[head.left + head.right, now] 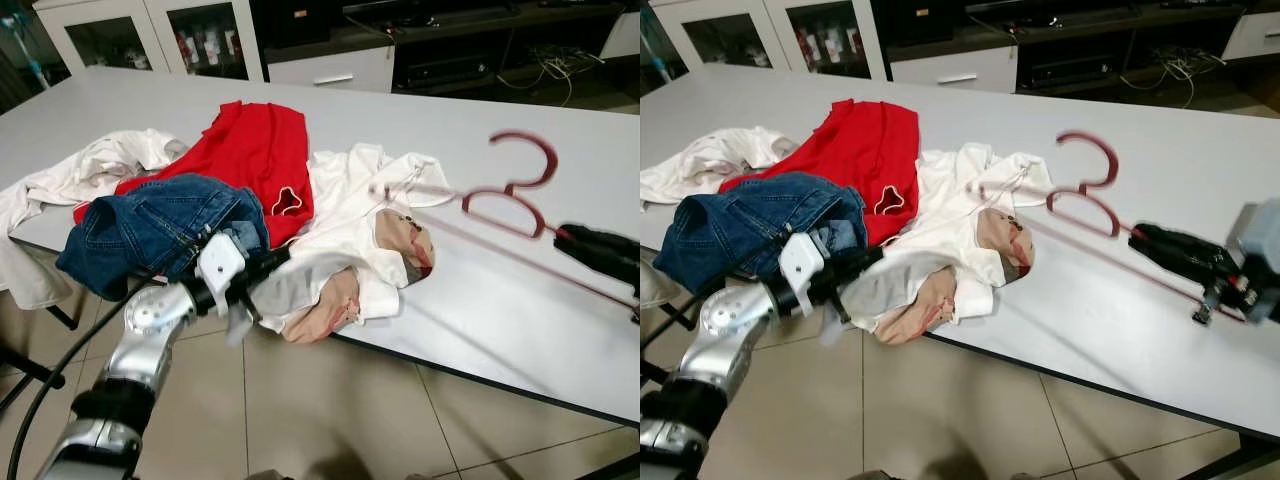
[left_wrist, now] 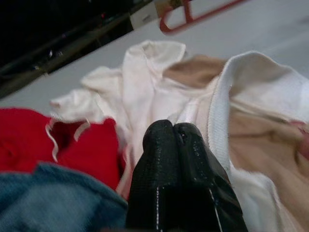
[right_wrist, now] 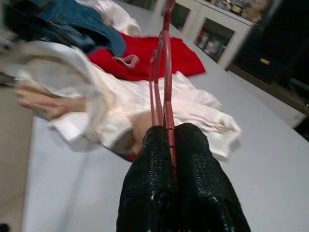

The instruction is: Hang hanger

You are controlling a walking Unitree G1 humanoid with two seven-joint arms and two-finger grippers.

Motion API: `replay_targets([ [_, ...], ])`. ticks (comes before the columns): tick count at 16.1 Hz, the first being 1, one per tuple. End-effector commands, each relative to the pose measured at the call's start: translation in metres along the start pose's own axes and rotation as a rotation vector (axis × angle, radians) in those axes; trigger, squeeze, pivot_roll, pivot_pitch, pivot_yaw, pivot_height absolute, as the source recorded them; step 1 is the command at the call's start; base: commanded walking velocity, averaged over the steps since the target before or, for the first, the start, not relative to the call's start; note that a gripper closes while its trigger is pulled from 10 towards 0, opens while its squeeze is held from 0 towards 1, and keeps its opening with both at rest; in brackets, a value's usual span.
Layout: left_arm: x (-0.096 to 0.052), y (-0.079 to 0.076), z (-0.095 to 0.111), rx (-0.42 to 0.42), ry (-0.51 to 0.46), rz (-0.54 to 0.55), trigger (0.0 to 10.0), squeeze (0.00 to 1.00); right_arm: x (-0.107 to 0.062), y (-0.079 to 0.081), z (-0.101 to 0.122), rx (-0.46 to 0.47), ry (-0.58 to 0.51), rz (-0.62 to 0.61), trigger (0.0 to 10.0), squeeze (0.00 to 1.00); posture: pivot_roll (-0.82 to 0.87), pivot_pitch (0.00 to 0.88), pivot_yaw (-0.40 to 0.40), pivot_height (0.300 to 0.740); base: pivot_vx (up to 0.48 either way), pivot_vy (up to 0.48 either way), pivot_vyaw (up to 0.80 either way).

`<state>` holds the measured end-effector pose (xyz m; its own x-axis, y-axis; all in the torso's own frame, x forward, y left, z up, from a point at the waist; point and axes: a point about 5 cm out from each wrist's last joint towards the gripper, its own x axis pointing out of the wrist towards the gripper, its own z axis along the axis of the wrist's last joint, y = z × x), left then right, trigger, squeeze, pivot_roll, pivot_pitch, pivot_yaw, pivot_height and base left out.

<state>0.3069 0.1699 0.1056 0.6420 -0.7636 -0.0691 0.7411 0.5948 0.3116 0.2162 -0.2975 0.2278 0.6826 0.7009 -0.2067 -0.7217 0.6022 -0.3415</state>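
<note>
Left pincer (image 2: 174,133) closed, arm low and outstretched; right pincer (image 3: 170,140) clamped, arm raised.

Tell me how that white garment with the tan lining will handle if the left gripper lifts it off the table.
The white garment lies crumpled in soft folds, so it will probably go limp and drape rather than hold shape. Part already hangs over the table edge, so it may slide off once tugged. It touches the red garment, which could drag along. The left gripper is shut at its folds.

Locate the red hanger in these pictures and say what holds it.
In the head views the red hanger hangs over the white table on the robot's right, just right of the white garment, pinched in the right gripper.
</note>
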Motion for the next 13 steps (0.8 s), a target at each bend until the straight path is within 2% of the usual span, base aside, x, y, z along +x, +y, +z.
replay_targets([
  [1, -0.001, 0.01, 0.005, 0.034, -0.003, 0.025, 10.0, 0.18, 0.005, 0.009, 0.013, -0.02, -0.039, 0.074, 10.0, 0.0, -0.18, 0.0, 0.124, 0.74, 0.0, 0.0, 0.0],
  [4, 0.011, 0.024, 0.024, 0.095, -0.045, 0.015, 10.0, 0.17, 0.03, 0.038, 0.016, 0.001, -0.088, 0.19, 10.0, 0.0, -0.18, 0.002, 0.124, 0.74, 0.0, 0.0, 0.0],
  [5, 0.012, 0.025, 0.026, 0.101, -0.049, 0.014, 10.0, 0.17, 0.032, 0.04, 0.016, 0.003, -0.095, 0.2, 10.0, 0.0, -0.18, 0.002, 0.124, 0.74, 0.0, 0.0, 0.0],
  [6, 0.017, 0.034, 0.036, 0.128, -0.063, 0.006, 10.0, 0.16, 0.039, 0.047, 0.021, -0.012, -0.109, 0.231, 10.0, 0.0, -0.18, 0.0, 0.124, 0.74, 0.0, 0.0, 0.0],
  [10, 0.02, 0.045, 0.043, 0.168, -0.053, -0.002, 10.0, 0.16, 0.03, 0.044, 0.025, -0.027, -0.07, 0.233, 10.0, 0.0, -0.18, 0.0, 0.13, 0.74, 0.0, 0.0, 0.0],
  [13, 0.019, 0.046, 0.041, 0.167, -0.042, -0.01, 10.0, 0.16, 0.012, 0.027, 0.02, -0.03, -0.02, 0.136, 10.0, 0.0, -0.19, 0.0, 0.143, 0.74, 0.0, 0.0, 0.0],
])
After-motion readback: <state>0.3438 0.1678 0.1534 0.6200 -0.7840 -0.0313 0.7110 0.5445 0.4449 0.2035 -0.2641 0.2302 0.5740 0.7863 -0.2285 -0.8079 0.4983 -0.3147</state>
